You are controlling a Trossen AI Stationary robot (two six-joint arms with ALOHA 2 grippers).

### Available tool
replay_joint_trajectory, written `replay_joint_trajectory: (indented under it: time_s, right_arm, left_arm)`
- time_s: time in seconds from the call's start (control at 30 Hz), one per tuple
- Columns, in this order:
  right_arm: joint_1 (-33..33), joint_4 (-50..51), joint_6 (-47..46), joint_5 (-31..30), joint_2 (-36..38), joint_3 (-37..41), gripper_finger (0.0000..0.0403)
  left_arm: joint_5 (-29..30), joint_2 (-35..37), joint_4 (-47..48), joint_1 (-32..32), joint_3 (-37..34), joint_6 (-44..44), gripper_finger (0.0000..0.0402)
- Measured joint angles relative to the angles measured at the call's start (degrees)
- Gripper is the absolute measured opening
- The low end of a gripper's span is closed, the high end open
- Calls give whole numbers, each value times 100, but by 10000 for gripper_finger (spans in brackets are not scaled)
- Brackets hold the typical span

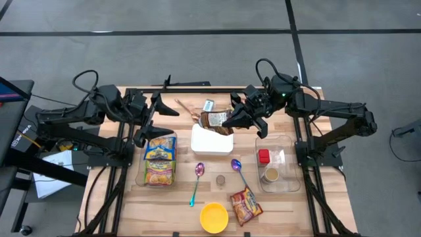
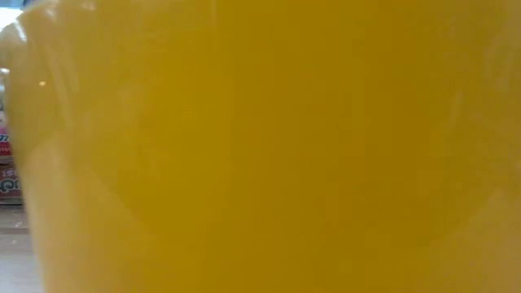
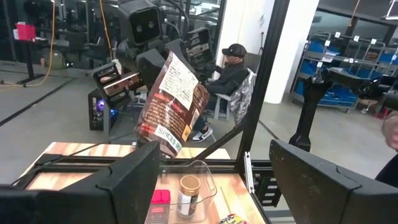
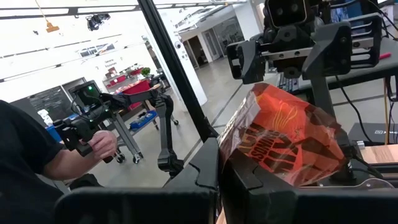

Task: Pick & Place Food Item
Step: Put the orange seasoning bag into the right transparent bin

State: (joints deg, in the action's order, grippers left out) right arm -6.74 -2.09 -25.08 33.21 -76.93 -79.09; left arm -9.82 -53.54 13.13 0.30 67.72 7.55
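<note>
We see the wooden worktop (image 1: pixel 125 197) under both arms. Above the white container (image 1: pixel 212 140) at its middle, the right claw (image 1: pixel 231 122) is clamped on a brown snack bag (image 1: pixel 216 120), holding it in the air. The left claw (image 1: pixel 148 126), fingers apart and empty, hovers over the yellow noodle packets (image 1: pixel 160 160).
</note>
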Motion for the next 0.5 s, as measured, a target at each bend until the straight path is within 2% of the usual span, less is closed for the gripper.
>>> replay_joint_trajectory:
  time_s: [0.13, 0.27, 0.37, 0.5]
  right_arm:
    - [0, 40, 14, 9, 0, 0, 0]
    - [-2, 121, 44, 356, 19, 0, 0]
    - [-2, 593, 44, 414, 67, -4, 0]
    - [11, 1833, 147, 430, 168, 6, 0]
  left_arm:
    - [0, 0, -1, 0, 0, 0, 296]
    - [0, 0, 0, 2, 0, 0, 296]
    - [-2, 0, -1, 2, 0, 0, 296]
    - [-2, -2, -2, 2, 0, 2, 296]
